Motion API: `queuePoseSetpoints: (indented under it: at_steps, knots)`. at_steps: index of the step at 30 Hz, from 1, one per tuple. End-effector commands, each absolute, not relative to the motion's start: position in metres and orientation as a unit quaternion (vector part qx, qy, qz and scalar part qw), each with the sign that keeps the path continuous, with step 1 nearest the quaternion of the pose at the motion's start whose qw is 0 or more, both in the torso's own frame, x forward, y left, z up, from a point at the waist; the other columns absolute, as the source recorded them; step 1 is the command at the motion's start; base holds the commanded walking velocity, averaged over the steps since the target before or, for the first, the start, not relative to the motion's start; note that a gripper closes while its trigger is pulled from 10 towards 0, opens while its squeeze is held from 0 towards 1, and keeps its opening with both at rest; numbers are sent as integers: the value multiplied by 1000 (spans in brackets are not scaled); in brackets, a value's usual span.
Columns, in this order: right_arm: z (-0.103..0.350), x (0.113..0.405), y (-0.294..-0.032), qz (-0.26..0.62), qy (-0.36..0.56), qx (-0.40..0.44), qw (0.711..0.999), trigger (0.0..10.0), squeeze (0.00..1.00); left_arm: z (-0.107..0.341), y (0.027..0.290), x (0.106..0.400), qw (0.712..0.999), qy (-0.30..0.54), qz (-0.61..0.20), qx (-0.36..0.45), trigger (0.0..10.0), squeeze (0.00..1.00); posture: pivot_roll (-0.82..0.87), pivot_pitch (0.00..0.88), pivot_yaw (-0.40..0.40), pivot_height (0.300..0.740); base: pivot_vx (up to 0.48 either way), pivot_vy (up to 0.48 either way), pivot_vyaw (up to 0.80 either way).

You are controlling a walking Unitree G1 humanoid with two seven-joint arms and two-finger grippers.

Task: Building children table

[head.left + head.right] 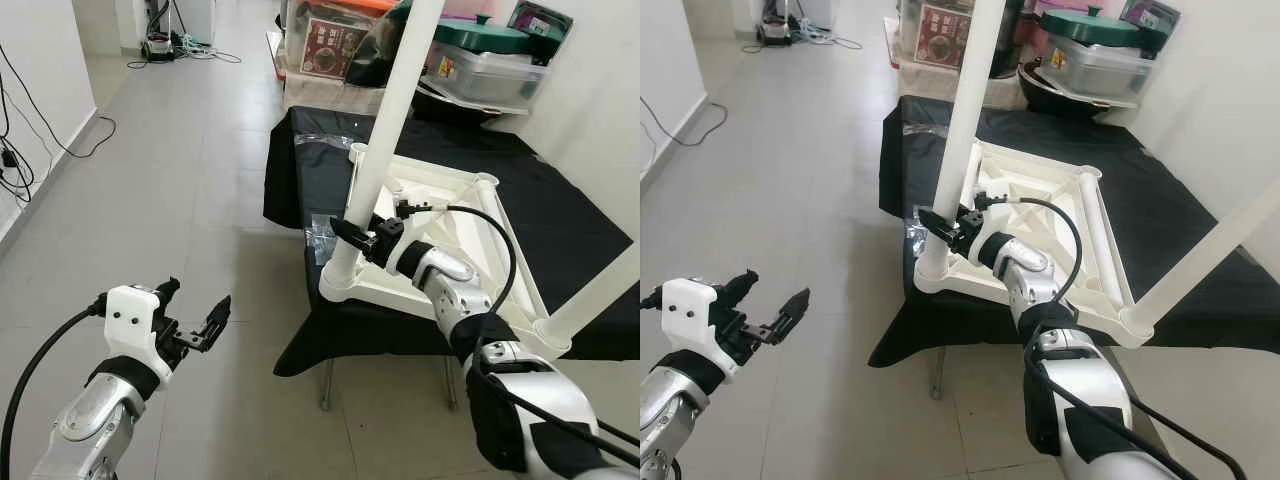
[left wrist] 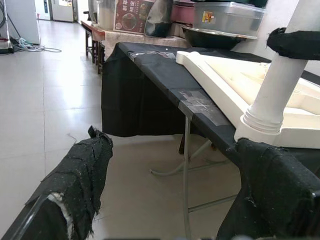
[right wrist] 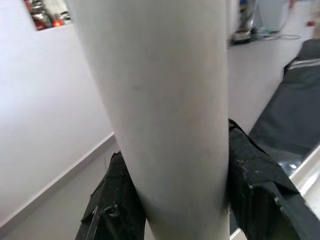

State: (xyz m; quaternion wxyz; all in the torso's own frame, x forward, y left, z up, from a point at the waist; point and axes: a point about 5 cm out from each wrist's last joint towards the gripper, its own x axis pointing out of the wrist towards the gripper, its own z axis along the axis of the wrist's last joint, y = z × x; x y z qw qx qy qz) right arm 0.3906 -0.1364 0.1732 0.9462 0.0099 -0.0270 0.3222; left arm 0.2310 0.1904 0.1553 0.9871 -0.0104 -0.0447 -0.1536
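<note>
Two white legs already stand up from the upside-down table top (image 1: 440,230), which lies on a black-covered bench (image 1: 560,210) in the left eye view. The right gripper (image 1: 352,232) is closed around the near leg (image 1: 385,140), low down, just above the corner socket. The left gripper (image 1: 195,318) hangs over the bare floor (image 1: 180,180), well apart from the bench, with its fingers spread and nothing in them.

From the right eye, another leg (image 1: 1210,250) sticks up at the near right corner. Boxes and a pot (image 1: 1090,50) crowd the far end of the bench.

Looking along the left wrist, the bench edge and the leg's ribbed base (image 2: 265,120) are near, with lots of open floor beside them.

Looking along the right wrist, the leg (image 3: 165,110) sits squeezed between both black fingers (image 3: 255,185).

That leg looks like stiff, smooth, light plastic, so it may slip when twisted. Low down seems the best place to hold. The table corner sits close to the bench edge, so a hard push might slide it off.
</note>
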Motion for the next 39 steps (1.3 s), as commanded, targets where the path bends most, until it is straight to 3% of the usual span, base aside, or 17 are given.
queuePoseSetpoints:
  at_steps: [1, 2, 3, 4, 6, 9, 16, 17, 21, 22, 27, 28, 29, 31, 33, 39]
  knots:
    - [167, 396, -144, 212, -11, -6, 977, 0, 0, 155, 187, 228, 986, -40, -163, -13, 10000, 0, 182, 0, -178, 740, 0, 0, 0]
    - [162, 399, -163, 86, 7, -8, 996, 0, 0, 156, 187, 228, 986, -41, -163, -13, 10000, 0, 176, 0, -178, 740, 0, 0, 0]
    - [162, 399, -163, 86, 7, -8, 996, 0, 0, 156, 187, 228, 986, -41, -163, -13, 10000, 0, 176, 0, -178, 740, 0, 0, 0]
    - [158, 398, -176, 2, 19, -11, 1000, 0, 0, 156, 187, 228, 986, -42, -162, -13, 10000, 0, 174, 0, -177, 740, 0, 0, 0]
    - [128, 382, -215, -198, 92, -20, 976, 0, 0, 156, 186, 227, 986, -43, -161, -14, 10000, 0, 175, 0, -179, 740, 0, 0, 0]
    - [116, 369, -225, -264, 91, -51, 959, 0, 0, 156, 186, 227, 986, -43, -160, -13, 10000, 0, 173, 0, -174, 740, 0, 0, 0]
    - [112, 365, -202, -214, 82, -62, 971, 0, 0, 156, 188, 227, 986, -42, -162, -13, 10000, 0, 146, 0, -161, 740, 0, 0, 0]
    - [111, 367, -196, -192, 91, -60, 975, 10000, 0, 156, 188, 228, 986, -42, -162, -13, 10000, 0, 146, 0, -161, 740, 0, 0, 0]
    - [117, 374, -179, -128, 71, -29, 989, 10000, 0, 156, 187, 229, 986, -42, -161, -13, 10000, 0, 154, 0, -166, 740, 0, 0, 0]
    - [122, 376, -176, -112, 54, -21, 992, 10000, 1000, 156, 188, 229, 986, -42, -160, -13, 10000, 0, 154, 0, -166, 740, 0, 0, 0]
    - [148, 385, -174, -95, -3, -6, 995, 10000, 1000, 155, 188, 227, 987, -42, -157, -13, 10000, 0, 154, 0, -166, 740, 0, 0, 0]
    - [162, 390, -173, -67, -30, 0, 997, 10000, 0, 155, 188, 227, 987, -42, -157, -14, 10000, 0, 154, 0, -166, 740, 0, 0, 0]
    - [181, 393, -172, -2, -67, -8, 998, 10000, 0, 155, 188, 228, 986, -42, -158, -15, 10000, 0, 154, 0, -166, 740, 0, 0, 0]
    - [186, 394, -172, 20, -76, -12, 997, 10000, 0, 155, 188, 228, 986, -42, -159, -15, 10000, 0, 154, 0, -166, 740, 0, 0, 0]
    - [195, 394, -167, 148, -95, -2, 984, 10000, 0, 155, 187, 229, 986, -42, -162, -16, 10000, 0, 151, 0, -164, 740, 0, 0, 0]
    - [184, 391, -163, 293, -44, -24, 955, 10000, 0, 154, 186, 230, 986, -42, -164, -17, 10000, 0, 154, 0, -161, 740, 0, 0, 0]
